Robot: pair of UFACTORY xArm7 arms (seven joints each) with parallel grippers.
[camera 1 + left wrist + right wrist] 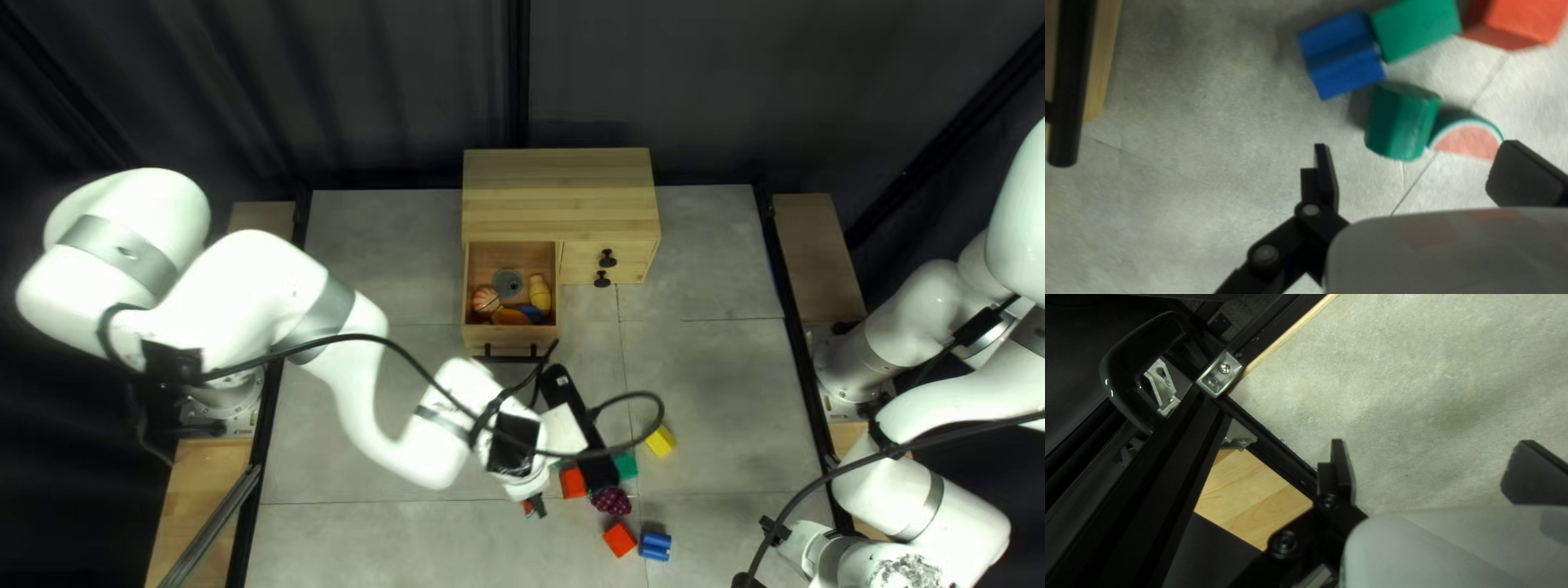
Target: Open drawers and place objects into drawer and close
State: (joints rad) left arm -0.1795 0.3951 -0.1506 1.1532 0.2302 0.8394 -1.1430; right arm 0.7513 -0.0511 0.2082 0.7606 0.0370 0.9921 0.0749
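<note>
The cabinet's (560, 194) left drawer (509, 340) stands open, holding a ball (486, 301), a disc (507, 284) and other toys. The left gripper (536, 501) is open, fingers apart over the table (718, 381). Ahead of it, a green cylinder (1402, 122) lies between a blue block (1342, 54) and what looks like a melon slice (1470, 139). A berry (611, 500) and a yellow block (661, 440) lie farther right. The right gripper (806, 548) is open too, near the table's edge.
</note>
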